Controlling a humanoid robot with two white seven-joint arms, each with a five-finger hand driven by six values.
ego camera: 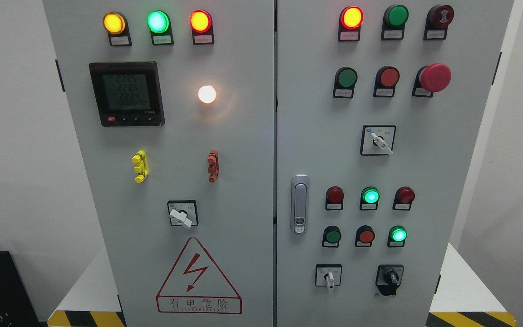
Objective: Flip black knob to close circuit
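From the head view we face a grey electrical cabinet (243, 181) with two doors, and neither robot hand shows anywhere, so we cannot tell whether either is released, clenched or grasping. The black knob (390, 277) sits at the lower right of the right door, just right of a small white selector switch (329, 278) and below a lit green lamp (398, 234); its handle seems to point roughly downward. We judge the task has not begun: the next move calls for bringing a robot hand up to that knob, pinching its handle and turning it. As for writing, the red warning triangle (198, 279) on the left door reads 有电危险, the digital meter (126, 93) shows rows near 222, and the small tags under the lamps are too fine to read.
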